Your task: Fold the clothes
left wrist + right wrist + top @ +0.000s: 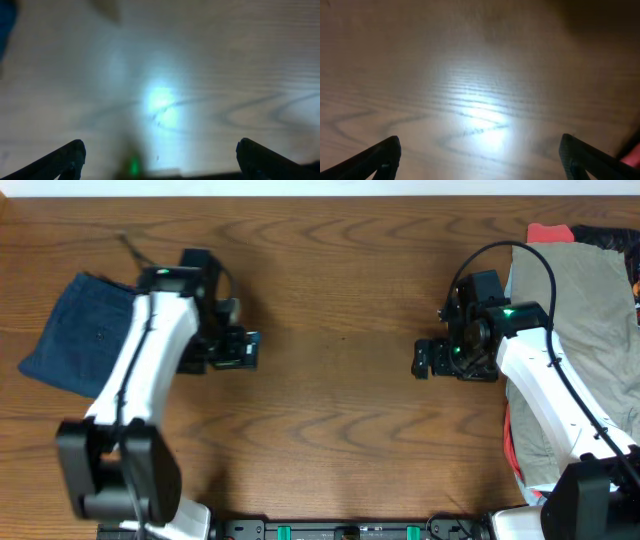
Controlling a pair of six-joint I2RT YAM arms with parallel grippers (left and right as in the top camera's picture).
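Folded navy denim-like shorts [75,332] lie at the far left of the wooden table [330,410], partly under my left arm. A pile of clothes sits at the right edge: a khaki-grey garment [585,300] on top, red fabric [548,232] at the back and a dark piece [610,240] at the back right corner. My left gripper [252,350] is open and empty over bare wood, right of the shorts; in its wrist view [160,155] only table shows between the fingers. My right gripper [418,360] is open and empty, left of the pile; its wrist view [480,155] shows bare wood.
A blue blur of the shorts [6,25] shows at the left wrist view's top left. A pink-red fabric edge [632,155] shows at the right wrist view's lower right. The arm bases [330,530] stand at the front edge.
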